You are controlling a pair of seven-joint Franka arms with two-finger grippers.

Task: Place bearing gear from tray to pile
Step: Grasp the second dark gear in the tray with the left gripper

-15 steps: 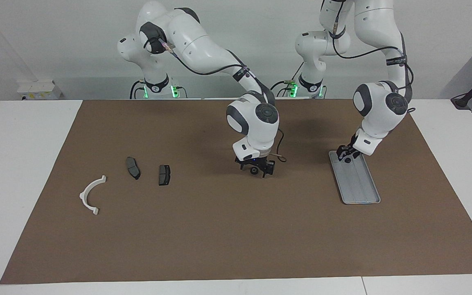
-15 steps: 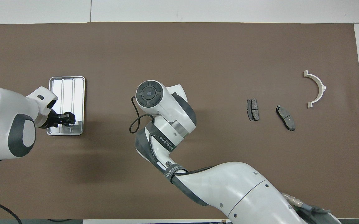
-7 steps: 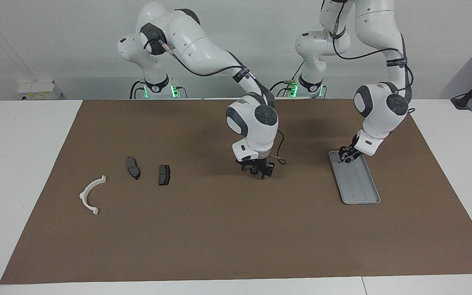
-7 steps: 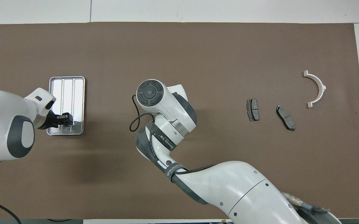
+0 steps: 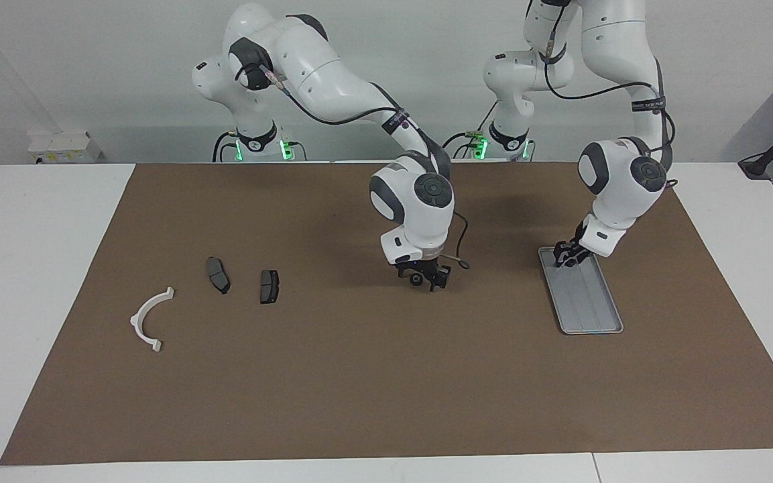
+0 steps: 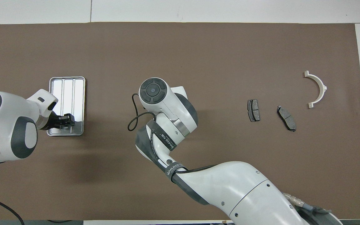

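The silver tray (image 5: pixel 590 302) lies toward the left arm's end of the table, and its ridged floor (image 6: pixel 68 90) shows bare. My left gripper (image 5: pixel 565 257) hangs low over the tray's end nearest the robots; it also shows in the overhead view (image 6: pixel 66 120). My right gripper (image 5: pixel 422 276) is low over the middle of the mat, closing on a small dark round bearing gear (image 5: pixel 415 280). The right wrist hides both in the overhead view. The pile lies toward the right arm's end: a white bracket (image 5: pixel 148 320) and two brake pads (image 5: pixel 218 275) (image 5: pixel 269 286).
A brown mat (image 5: pixel 359 389) covers the table. The pile also shows in the overhead view: the bracket (image 6: pixel 319 89) and the pads (image 6: pixel 253 110) (image 6: pixel 286 118). A loose black cable (image 6: pixel 134 120) loops from the right wrist.
The right gripper shifted slightly at the gear, staying low over the middle of the mat. The left gripper drew back a little over the tray's near end.
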